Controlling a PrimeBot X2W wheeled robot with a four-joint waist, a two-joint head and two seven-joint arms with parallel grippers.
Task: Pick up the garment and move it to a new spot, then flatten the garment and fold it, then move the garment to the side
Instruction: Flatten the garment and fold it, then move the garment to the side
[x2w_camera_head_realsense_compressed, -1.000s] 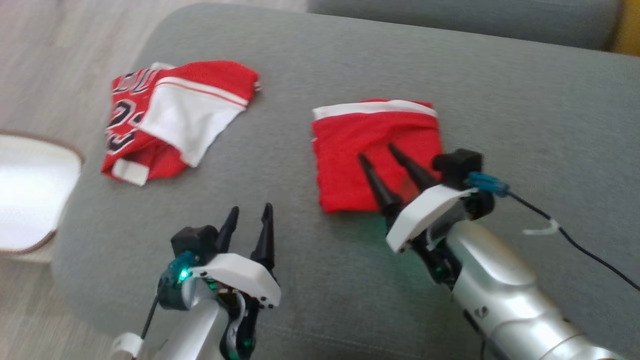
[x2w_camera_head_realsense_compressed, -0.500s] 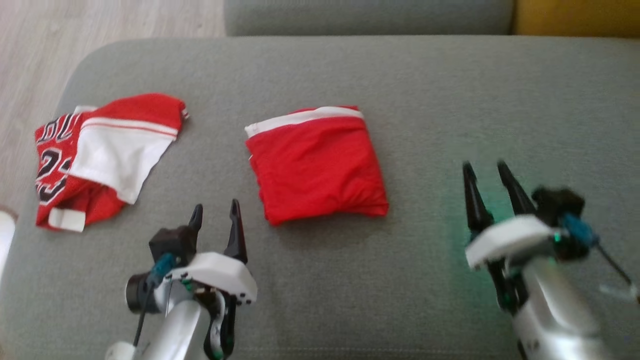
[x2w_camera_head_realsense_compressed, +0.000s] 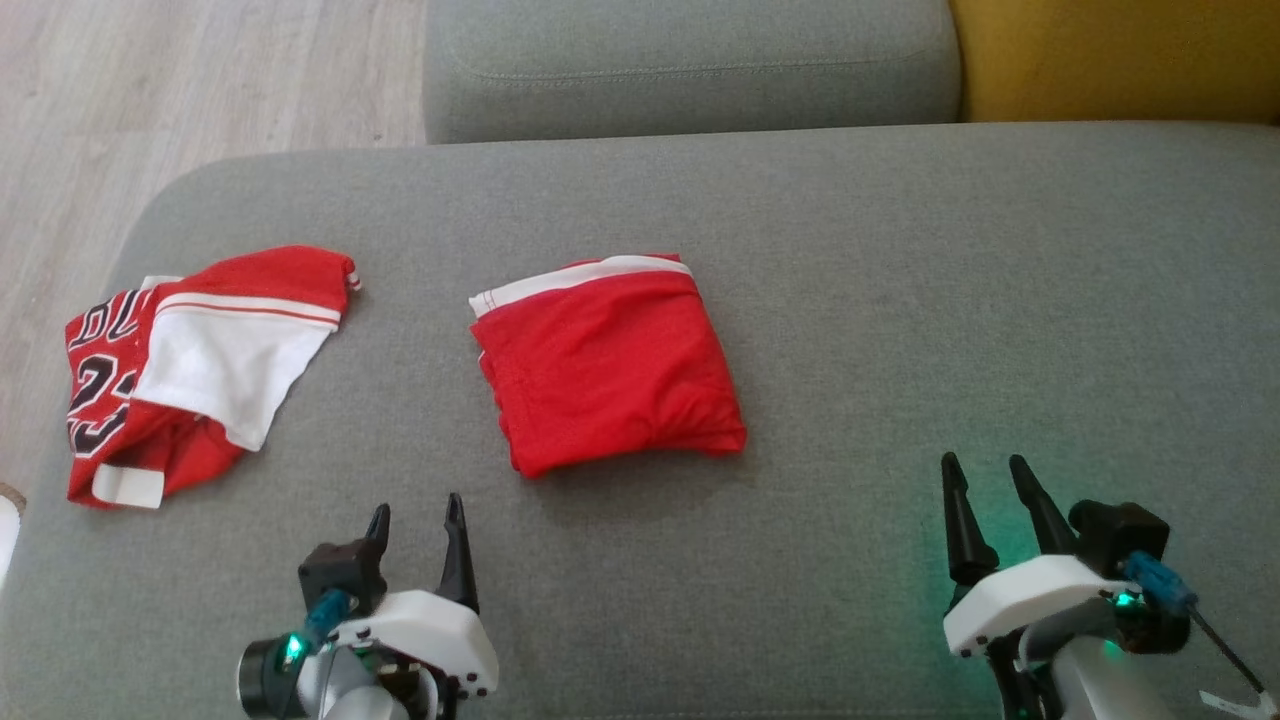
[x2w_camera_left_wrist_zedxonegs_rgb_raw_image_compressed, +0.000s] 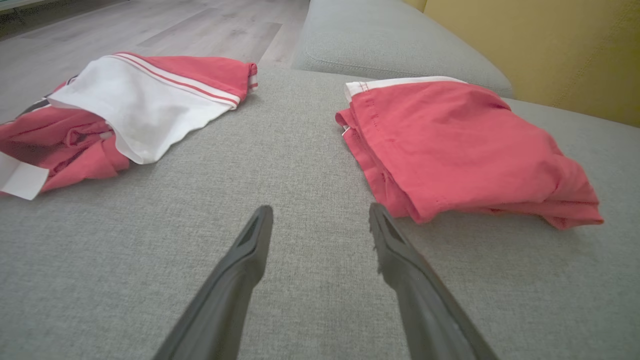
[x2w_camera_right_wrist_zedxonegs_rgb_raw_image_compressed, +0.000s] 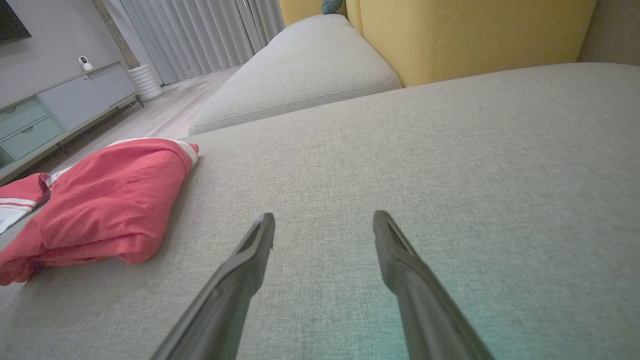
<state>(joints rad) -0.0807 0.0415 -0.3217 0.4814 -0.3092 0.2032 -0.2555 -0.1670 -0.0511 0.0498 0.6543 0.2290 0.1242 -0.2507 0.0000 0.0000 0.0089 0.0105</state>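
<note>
A crumpled red-and-white jersey (x2w_camera_head_realsense_compressed: 190, 370) lies at the left end of a grey sofa cushion (x2w_camera_head_realsense_compressed: 900, 300). Right of it, at the near edge, the left gripper (x2w_camera_head_realsense_compressed: 415, 505) hovers with fingers apart, empty. The folded red garment (x2w_camera_head_realsense_compressed: 605, 365) rests mid-cushion. The right gripper (x2w_camera_head_realsense_compressed: 983, 460), fingers likewise spread and holding nothing, is well apart to its right.

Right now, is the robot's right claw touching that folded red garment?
Apart. The head view shows bare grey cushion between the right gripper and the folded red garment. The gripper is open and holds nothing.
</note>
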